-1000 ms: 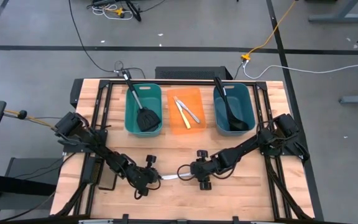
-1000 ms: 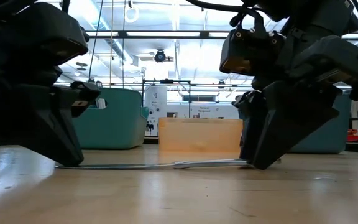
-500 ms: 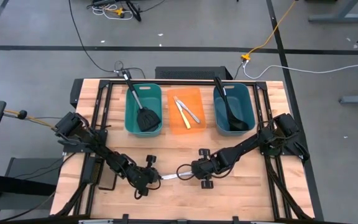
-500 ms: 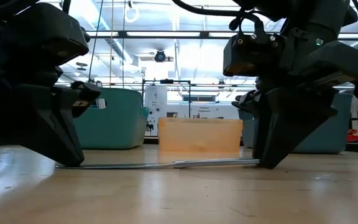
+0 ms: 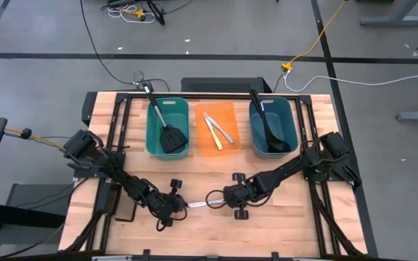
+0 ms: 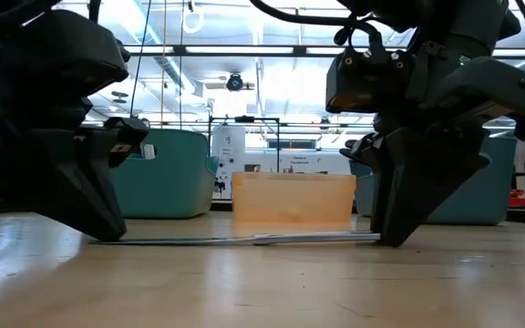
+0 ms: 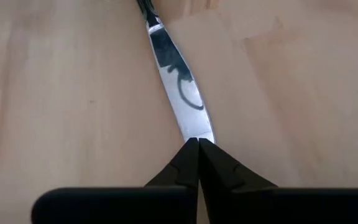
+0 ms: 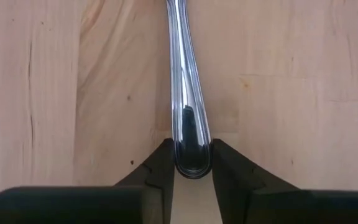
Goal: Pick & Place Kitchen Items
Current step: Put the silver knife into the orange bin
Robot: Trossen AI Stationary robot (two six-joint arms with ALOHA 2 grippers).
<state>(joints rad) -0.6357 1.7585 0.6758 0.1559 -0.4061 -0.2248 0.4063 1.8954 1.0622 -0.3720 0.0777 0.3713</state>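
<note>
Wooden table (image 5: pixel 281 225), shiny silver knife (image 5: pixel 198 204) lying flat — right gripper pinching its handle, left (image 5: pixel 182 206) at the blade tip

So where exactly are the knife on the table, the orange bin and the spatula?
Knife (image 8: pixel 185 81): right wrist view, on its shiny handle.
Orange bin (image 5: pixel 229 148): high view, on its near rim.
Spatula (image 5: pixel 171 139): high view, on its slotted head.

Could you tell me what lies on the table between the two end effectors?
A silver table knife spans that stretch, the left end effector at its blade tip, the right end effector gripping its handle; the high view shows it.
</note>
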